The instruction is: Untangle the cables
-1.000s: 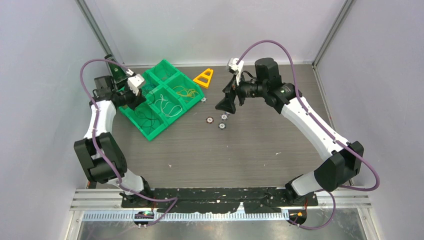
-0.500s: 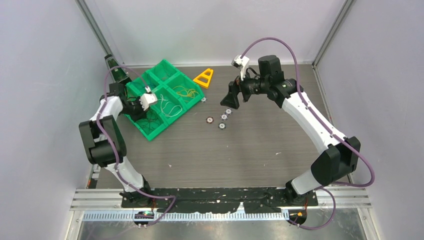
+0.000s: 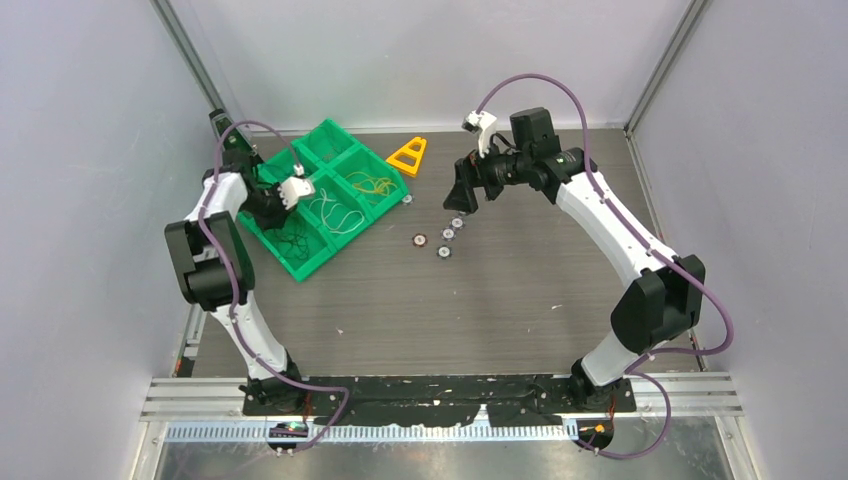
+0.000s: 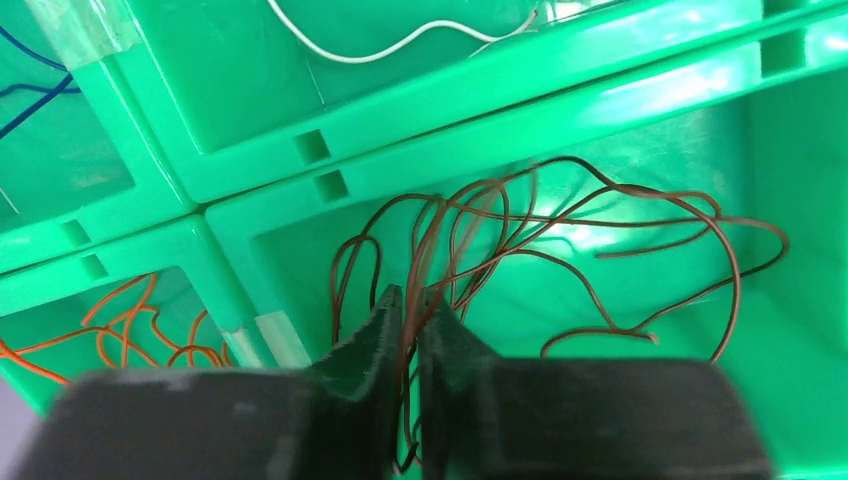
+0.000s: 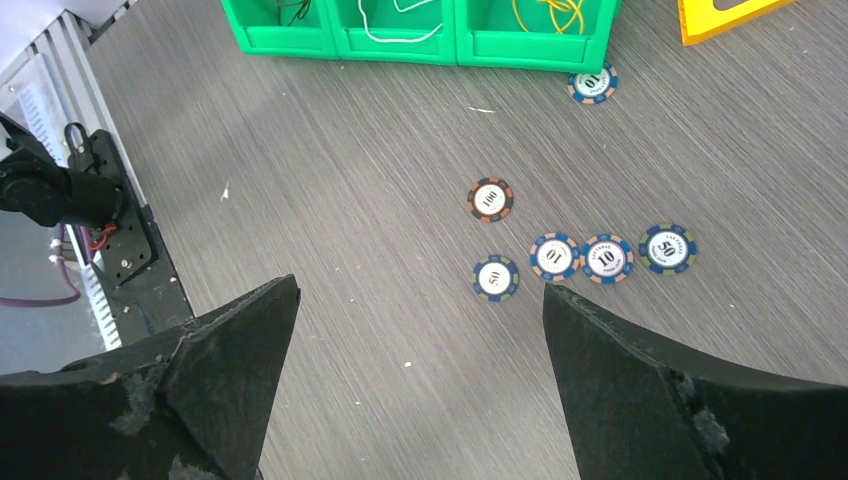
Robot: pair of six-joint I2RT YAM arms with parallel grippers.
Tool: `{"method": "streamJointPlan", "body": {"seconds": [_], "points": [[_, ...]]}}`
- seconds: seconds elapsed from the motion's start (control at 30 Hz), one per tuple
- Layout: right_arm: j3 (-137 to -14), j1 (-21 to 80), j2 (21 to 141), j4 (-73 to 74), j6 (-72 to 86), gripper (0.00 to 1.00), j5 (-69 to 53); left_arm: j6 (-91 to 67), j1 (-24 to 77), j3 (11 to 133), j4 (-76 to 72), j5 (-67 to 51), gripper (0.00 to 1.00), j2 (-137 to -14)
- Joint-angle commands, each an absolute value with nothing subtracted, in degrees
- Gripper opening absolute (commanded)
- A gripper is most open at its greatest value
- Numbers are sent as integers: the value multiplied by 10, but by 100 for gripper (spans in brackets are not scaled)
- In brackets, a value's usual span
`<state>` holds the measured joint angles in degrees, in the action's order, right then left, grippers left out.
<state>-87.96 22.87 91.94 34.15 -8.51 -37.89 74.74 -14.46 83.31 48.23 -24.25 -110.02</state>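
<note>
Pinched shut with the left gripper (image 4: 408,310) on a few strands of the dark brown cables (image 4: 560,215), low inside their own compartment of the green tray (image 4: 420,110). Best lifted slowly and straight up, letting loops slide apart rather than cinching them; mind the divider wall. White cable (image 4: 400,45), orange cables (image 4: 120,320) and blue cable (image 4: 30,90) lying in neighbouring compartments. Arm doubled back at the elbow, wrist tipped down. Across the table, spread wide and empty: right gripper (image 5: 420,290), hovering over the chips (image 5: 490,199).
</note>
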Motion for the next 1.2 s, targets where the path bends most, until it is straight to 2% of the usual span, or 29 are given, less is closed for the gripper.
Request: {"method": "streamJointPlan", "body": {"seconds": [0.0,0.07,0.17,0.3,0.4,0.57,0.7,0.8,0.97,1.17], "points": [[-910,227,916,356,-124,99,-371,737,-134,864,530,-217,24,-1105],[-917,224,920,363,-132,99,-368,739,-135,860,542,-226,39,-1091],[-915,219,923,365,-129,99,-369,737,-138,857,570,-261,53,-1057],[-907,218,924,364,-120,99,-378,710,-138,860,584,-309,64,-1008],[-904,218,925,365,-118,99,-379,691,-138,876,586,-333,68,-985],[-908,218,925,365,-117,99,-379,673,-139,911,606,-354,67,-970],[-908,218,928,365,-116,99,-383,620,-145,919,558,-331,65,-983],[-907,218,931,364,-116,99,-387,599,-144,937,557,-302,59,-1017],[-904,217,930,364,-120,96,-389,586,-143,936,552,-246,39,-1066],[-890,210,918,361,-122,95,-390,620,-128,874,517,-186,33,-1080]]}}
